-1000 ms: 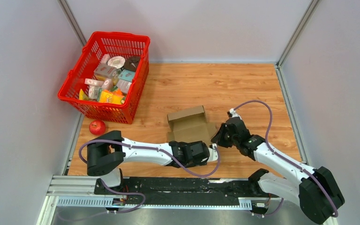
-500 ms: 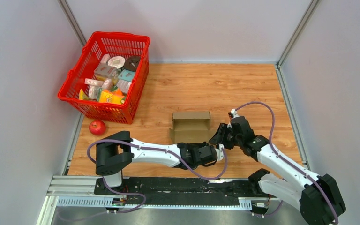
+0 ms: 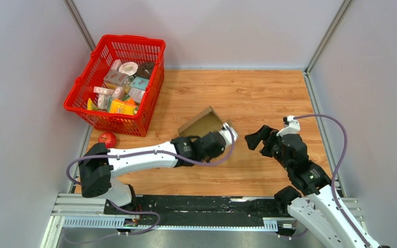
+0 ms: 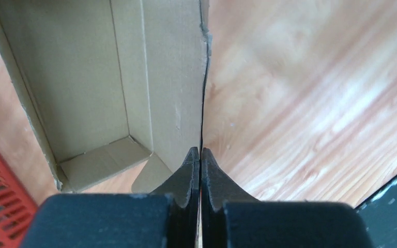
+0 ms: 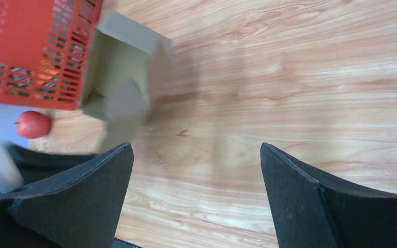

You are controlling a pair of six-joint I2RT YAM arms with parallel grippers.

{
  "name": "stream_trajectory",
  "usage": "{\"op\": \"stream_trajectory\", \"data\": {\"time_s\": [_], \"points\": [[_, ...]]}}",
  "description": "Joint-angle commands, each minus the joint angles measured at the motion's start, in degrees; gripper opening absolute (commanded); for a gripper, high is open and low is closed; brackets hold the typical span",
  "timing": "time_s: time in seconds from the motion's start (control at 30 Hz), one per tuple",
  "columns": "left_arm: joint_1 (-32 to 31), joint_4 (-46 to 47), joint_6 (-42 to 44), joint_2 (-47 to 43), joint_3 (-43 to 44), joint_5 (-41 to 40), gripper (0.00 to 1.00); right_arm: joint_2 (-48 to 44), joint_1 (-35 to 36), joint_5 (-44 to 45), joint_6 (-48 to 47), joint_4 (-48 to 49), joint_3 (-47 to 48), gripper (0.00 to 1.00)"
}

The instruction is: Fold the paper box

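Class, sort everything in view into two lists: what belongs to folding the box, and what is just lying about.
Belongs to the job: box; left gripper, shut on its wall; right gripper, open, apart from it.
Lying about: basket of packages; apple.

No writing, number or brand can be read anywhere. The packages point(image 3: 118, 106) in the red basket point(image 3: 134, 40), well off to the left of the left gripper point(image 3: 226, 130), bear coloured print too small to make out. The cardboard box point(image 3: 201, 124) at that gripper shows only plain brown faces.
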Motion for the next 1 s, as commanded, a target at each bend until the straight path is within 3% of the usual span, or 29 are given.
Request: {"op": "stream_trajectory", "data": {"time_s": [0.0, 0.1, 0.23, 0.33, 0.53, 0.87, 0.97], "points": [[9.20, -6.06, -22.86, -3.94, 4.93, 8.98, 0.00, 1.37, -0.12, 6.14, -2.86, -3.37, 0.97, 0.96], [15.79, -6.78, -33.94, -4.29, 5.82, 17.92, 0.00, 5.06, -0.03, 0.97, -4.79, -1.35, -0.09, 0.96], [22.91, 5.65, -47.63, -5.00, 1.27, 30.78, 0.00, 13.04, 0.84, -8.35, -6.47, 0.32, -0.53, 0.95], [27.31, 16.46, -58.18, -5.35, -3.47, 35.89, 0.00, 16.04, 2.69, -8.98, -6.91, 1.29, -0.62, 0.95], [31.09, 31.25, -72.09, -9.47, -12.79, 29.67, 0.00, 17.72, 3.84, -10.56, -7.43, 3.93, -1.67, 0.95], [31.98, 42.34, -81.34, -15.63, -23.09, 21.75, 0.00, 23.43, 5.33, -12.67, -9.81, 7.61, -2.02, 0.96], [32.06, 39.99, -82.66, -16.77, -23.45, 18.77, 0.00, 25.10, 5.77, -13.81, -9.63, 9.28, -2.37, 0.96]]}}
